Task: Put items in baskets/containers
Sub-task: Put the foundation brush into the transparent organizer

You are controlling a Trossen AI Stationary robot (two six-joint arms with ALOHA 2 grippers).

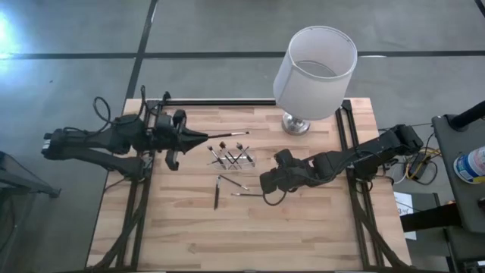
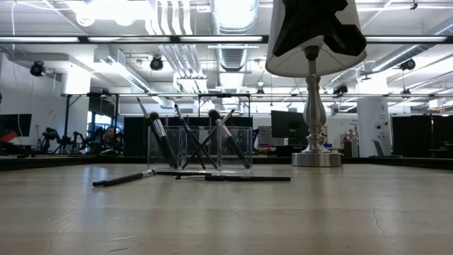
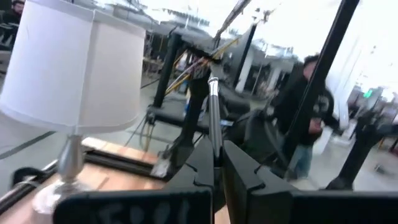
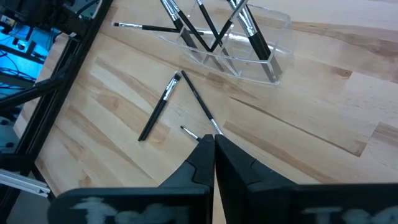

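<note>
The items are thin brush-like sticks with silvery shafts and dark ends. Several stand slanting in the clear tray (image 1: 231, 157) (image 4: 273, 43) (image 2: 233, 152) at the table's middle. Three lie flat on the wood near it: a dark one (image 1: 216, 196) (image 4: 155, 112), a second (image 1: 232, 182) and a third (image 1: 246, 194). My left gripper (image 1: 198, 136) (image 3: 215, 163) is left of the tray, shut on one stick (image 1: 227, 135). My right gripper (image 1: 264, 189) (image 4: 213, 139) is right of the lying sticks, well above the table, shut on nothing. My left gripper pinches a stick between its two fingers by its dark handle (image 3: 214, 146). The fingers lie level, coming from the table's left and running along the stick. The stick is lifted clear, its silvery shaft (image 3: 212, 93) sticking out past the fingertips toward the tray. My right gripper comes slanting down from the table's right. No stick runs in between its fingertips (image 4: 202, 149). The three loose sticks lie flat on the wood below.
A white drum-shaded lamp (image 1: 314, 72) (image 2: 315, 49) (image 3: 74, 68) stands on a metal foot at the far right of the table. Black rails run along the table's left, right and far edges. A person (image 3: 305, 106) stands in the room beyond. Bare wood lies toward the near edge.
</note>
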